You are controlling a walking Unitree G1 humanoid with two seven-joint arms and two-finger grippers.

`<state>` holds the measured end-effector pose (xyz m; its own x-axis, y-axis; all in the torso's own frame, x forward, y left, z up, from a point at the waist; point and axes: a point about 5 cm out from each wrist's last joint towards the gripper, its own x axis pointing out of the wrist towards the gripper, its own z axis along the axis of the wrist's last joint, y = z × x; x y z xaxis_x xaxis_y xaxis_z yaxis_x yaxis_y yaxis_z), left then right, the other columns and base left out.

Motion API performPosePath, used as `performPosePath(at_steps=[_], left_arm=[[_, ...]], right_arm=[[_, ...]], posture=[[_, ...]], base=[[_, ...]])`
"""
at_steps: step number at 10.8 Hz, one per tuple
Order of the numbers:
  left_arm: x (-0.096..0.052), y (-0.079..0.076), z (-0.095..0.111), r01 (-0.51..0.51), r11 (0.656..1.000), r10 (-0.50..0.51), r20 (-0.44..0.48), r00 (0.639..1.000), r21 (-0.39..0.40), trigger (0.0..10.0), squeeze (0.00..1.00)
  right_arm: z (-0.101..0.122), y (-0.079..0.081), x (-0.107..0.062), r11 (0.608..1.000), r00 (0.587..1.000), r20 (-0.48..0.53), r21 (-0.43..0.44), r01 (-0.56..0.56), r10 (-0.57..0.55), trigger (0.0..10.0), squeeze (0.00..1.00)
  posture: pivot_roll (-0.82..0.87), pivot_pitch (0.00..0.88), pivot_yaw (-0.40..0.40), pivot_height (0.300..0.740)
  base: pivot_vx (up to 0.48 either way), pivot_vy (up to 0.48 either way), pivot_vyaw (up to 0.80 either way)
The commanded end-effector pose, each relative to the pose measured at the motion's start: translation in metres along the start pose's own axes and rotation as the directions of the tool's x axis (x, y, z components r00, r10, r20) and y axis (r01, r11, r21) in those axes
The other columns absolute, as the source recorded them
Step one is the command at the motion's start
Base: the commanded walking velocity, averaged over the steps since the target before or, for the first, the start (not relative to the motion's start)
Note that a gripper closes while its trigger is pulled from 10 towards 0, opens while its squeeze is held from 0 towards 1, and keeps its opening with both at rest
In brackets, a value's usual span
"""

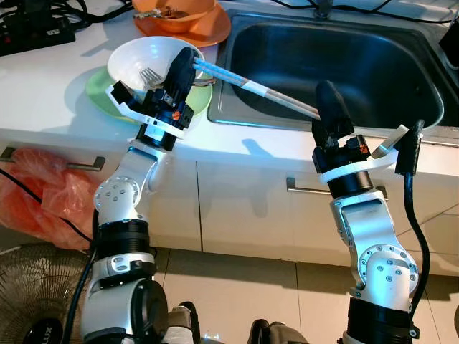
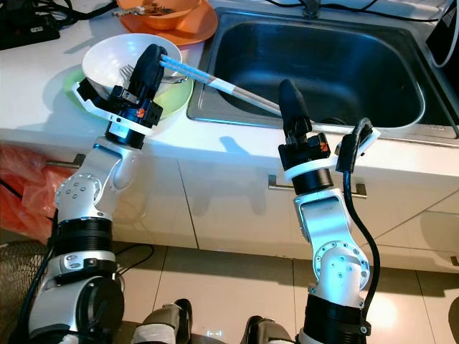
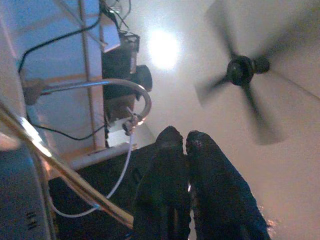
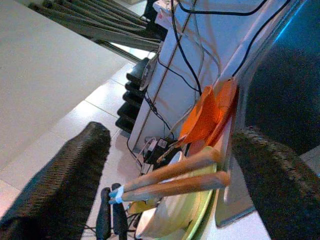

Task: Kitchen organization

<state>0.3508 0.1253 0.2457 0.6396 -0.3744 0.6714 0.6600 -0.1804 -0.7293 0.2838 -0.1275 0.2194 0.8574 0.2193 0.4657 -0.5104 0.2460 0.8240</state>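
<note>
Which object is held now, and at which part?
The left gripper holds the blue-ended wooden chopsticks at their blue end; the open right gripper straddles their other end.

A crumpled red plastic bag lies well below the left gripper and off to its left, against the cabinet front. A round wire-caged floor fan stands lower still, on the beige tiled floor. A black power strip sits on the counter, beyond that gripper and leftward. A silver bar cabinet handle runs below the right gripper. A dark ceiling fan hangs past the left fingertips.
</note>
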Motion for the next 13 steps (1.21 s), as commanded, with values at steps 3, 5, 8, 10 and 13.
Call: performPosePath(at_steps=[3, 5, 8, 10, 13], left_arm=[[0.003, -0.004, -0.004, 0.011, 1.0, -0.011, -0.032, 0.999, 0.003, 10.0, 0.0], [-0.003, -0.009, 0.0, 0.021, 1.0, -0.021, -0.046, 0.999, -0.002, 10.0, 0.0], [-0.005, -0.019, -0.009, 0.041, 0.999, -0.042, -0.063, 0.997, -0.009, 10.0, 0.0], [-0.004, -0.018, -0.012, 0.034, 0.999, -0.035, -0.065, 0.997, -0.015, 10.0, 0.0], [-0.005, -0.016, -0.004, 0.013, 1.0, -0.014, -0.055, 0.998, -0.011, 10.0, 0.0]], right_arm=[[-0.001, 0.001, -0.005, 1.0, 1.0, 0.006, 0.008, -0.005, 0.005, 0.0, 0.0], [-0.001, 0.002, -0.005, 1.0, 1.0, 0.012, 0.014, -0.014, 0.014, 0.0, 0.0], [-0.001, 0.003, -0.005, 1.0, 1.0, 0.013, 0.012, -0.02, 0.019, 0.0, 0.0], [0.0, 0.004, -0.005, 0.999, 0.999, 0.011, 0.01, -0.032, 0.032, 0.0, 0.0], [0.0, 0.005, -0.005, 0.999, 0.999, 0.01, 0.01, -0.033, 0.033, 0.0, 0.0]], posture=[[0.08, 0.184, -0.041, 0.74], [0.08, 0.177, -0.041, 0.74], [0.08, 0.175, -0.041, 0.74], [0.08, 0.176, -0.042, 0.74], [0.08, 0.182, -0.045, 0.74]], base=[[0.0, 0.0, 0.0], [0.0, 0.0, 0.0], [0.0, 0.0, 0.0], [0.0, 0.0, 0.0], [0.0, 0.0, 0.0]])
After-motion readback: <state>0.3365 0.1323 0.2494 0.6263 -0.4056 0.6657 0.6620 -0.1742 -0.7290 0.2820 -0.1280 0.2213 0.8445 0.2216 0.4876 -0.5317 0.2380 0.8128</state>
